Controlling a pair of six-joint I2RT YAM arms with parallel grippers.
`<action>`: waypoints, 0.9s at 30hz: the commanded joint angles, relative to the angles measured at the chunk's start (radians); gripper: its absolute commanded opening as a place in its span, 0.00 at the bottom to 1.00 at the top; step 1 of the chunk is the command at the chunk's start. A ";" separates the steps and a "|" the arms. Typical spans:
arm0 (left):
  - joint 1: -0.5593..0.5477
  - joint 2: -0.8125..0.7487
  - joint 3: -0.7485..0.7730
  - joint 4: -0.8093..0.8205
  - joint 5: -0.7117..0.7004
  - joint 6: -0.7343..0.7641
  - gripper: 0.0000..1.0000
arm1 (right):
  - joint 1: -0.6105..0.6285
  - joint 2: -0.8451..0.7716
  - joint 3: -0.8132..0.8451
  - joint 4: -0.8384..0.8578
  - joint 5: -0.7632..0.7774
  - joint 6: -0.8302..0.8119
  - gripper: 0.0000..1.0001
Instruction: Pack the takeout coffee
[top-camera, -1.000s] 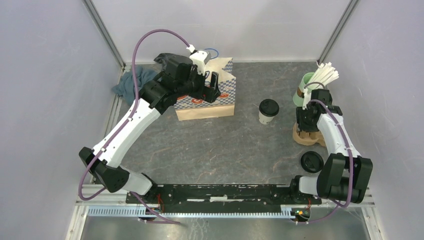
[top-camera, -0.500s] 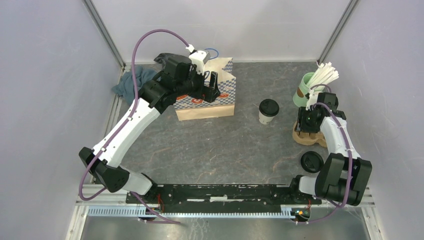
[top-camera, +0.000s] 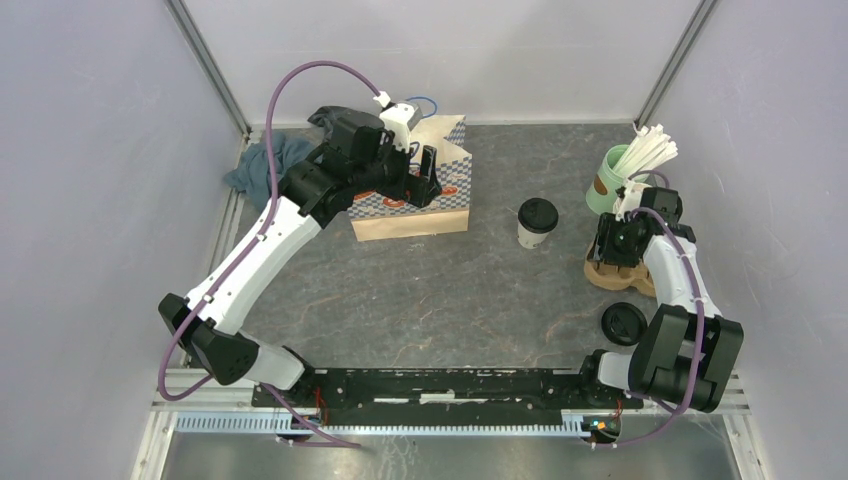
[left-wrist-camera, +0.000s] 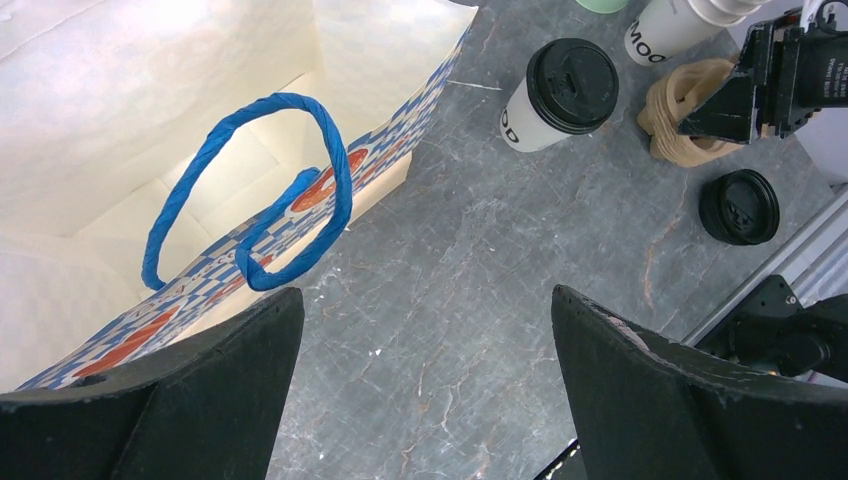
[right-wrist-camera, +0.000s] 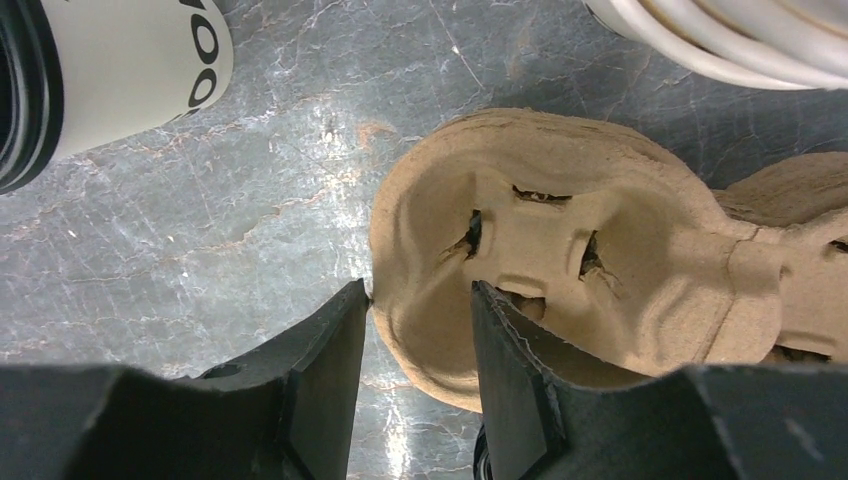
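The coffee cup (top-camera: 537, 222) stands on the table (top-camera: 450, 290) between bag (top-camera: 450, 190) and cardboard carrier (top-camera: 612, 272). Right wrist view reads "OO" on it. Only there, right gripper (right-wrist-camera: 418, 300) fingers straddle the carrier's rim, grip unclear; left gripper (left-wrist-camera: 425, 300) gapes empty.

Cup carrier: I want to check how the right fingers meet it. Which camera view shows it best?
Right wrist view: the cup carrier shows up large, its rim between the right fingers. In the top external view it is mostly hidden under the right arm; the left wrist view shows it small and partly covered.
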 joint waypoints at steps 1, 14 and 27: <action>0.003 -0.027 -0.003 0.044 0.020 0.024 1.00 | -0.007 -0.011 0.021 0.016 -0.036 0.034 0.49; 0.003 -0.037 -0.011 0.043 0.019 0.028 1.00 | -0.037 0.019 0.008 0.059 -0.064 0.054 0.41; 0.003 -0.037 -0.014 0.041 0.016 0.029 1.00 | -0.058 0.026 -0.009 0.073 -0.122 0.070 0.30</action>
